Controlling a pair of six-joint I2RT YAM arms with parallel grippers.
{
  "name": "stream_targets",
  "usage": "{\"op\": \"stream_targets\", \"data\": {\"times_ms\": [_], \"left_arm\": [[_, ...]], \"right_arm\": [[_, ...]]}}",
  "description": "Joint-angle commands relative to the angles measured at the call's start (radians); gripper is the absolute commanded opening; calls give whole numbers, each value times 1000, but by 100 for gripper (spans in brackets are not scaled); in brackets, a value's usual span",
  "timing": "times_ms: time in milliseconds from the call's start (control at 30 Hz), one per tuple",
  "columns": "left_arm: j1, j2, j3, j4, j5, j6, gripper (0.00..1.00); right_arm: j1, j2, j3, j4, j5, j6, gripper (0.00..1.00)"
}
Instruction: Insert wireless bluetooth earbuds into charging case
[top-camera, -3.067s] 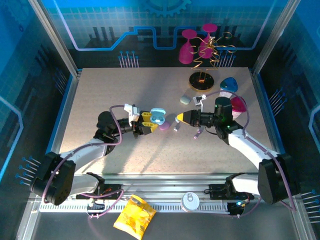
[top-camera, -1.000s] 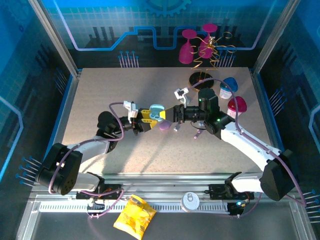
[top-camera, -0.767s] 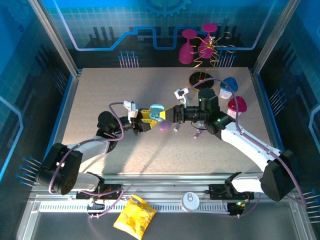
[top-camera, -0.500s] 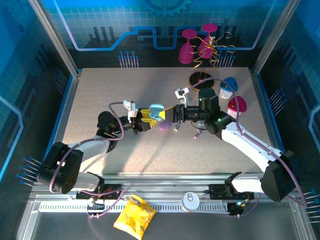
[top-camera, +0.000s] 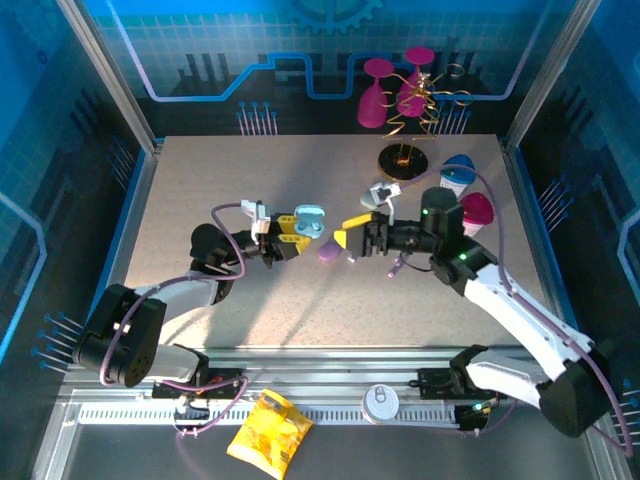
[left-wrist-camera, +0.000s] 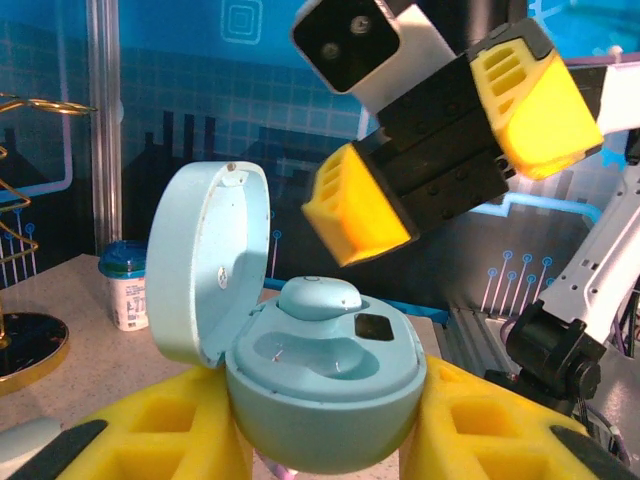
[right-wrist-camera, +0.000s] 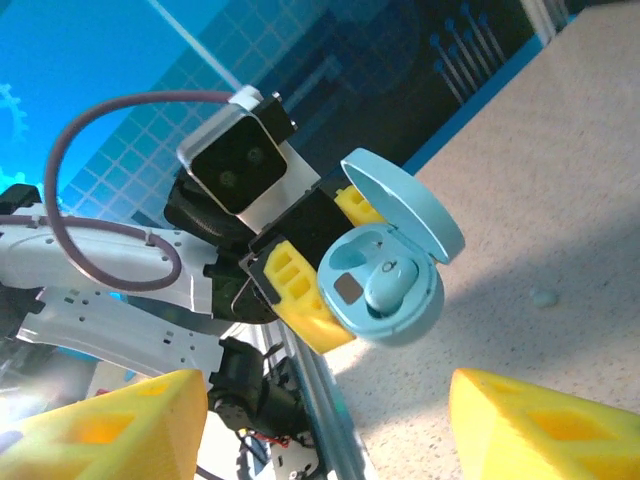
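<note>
My left gripper (top-camera: 298, 230) is shut on an open pale blue charging case (top-camera: 310, 218), held above the table's middle. In the left wrist view the case (left-wrist-camera: 320, 385) sits between the yellow fingers (left-wrist-camera: 480, 430), lid up at the left. One pale blue earbud (left-wrist-camera: 318, 297) sits in the far slot; the near slot is empty. My right gripper (top-camera: 349, 232) hangs just right of the case, open and holding nothing. Its wrist view looks across at the case (right-wrist-camera: 395, 310) and the seated earbud (right-wrist-camera: 388, 283). A whitish bud (top-camera: 352, 257) and a purple bud (top-camera: 397, 266) lie on the table.
A purple case (top-camera: 328, 252) lies below the grippers and a grey case (top-camera: 374, 193) behind the right one. At the back right stand a black disc stand (top-camera: 402, 160), a blue-lidded jar (top-camera: 457, 170), a pink-lidded one (top-camera: 476, 208) and pink glasses (top-camera: 378, 100).
My right gripper has opened and drawn back to the right, away from the case. The pale blue earbud stays in the case. The left gripper has shifted slightly left with the case.
</note>
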Motion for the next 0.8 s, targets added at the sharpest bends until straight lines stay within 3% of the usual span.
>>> {"op": "stream_targets", "data": {"times_ms": [0,200,500,767], "left_arm": [[16,-41,-7,25,21,15,30],[20,-47,9,11,12,16,30],[32,-18,63,-1,47,25,30],[37,-24,45,-6,44,48,30]], "right_arm": [[-56,-69,-47,-68,57,-74,66],[-214,-57,-51,-350,276,-151,64],[-191,272,151,-715,776,-387,61],[-149,573,342,-886,975,-484,48]]}}
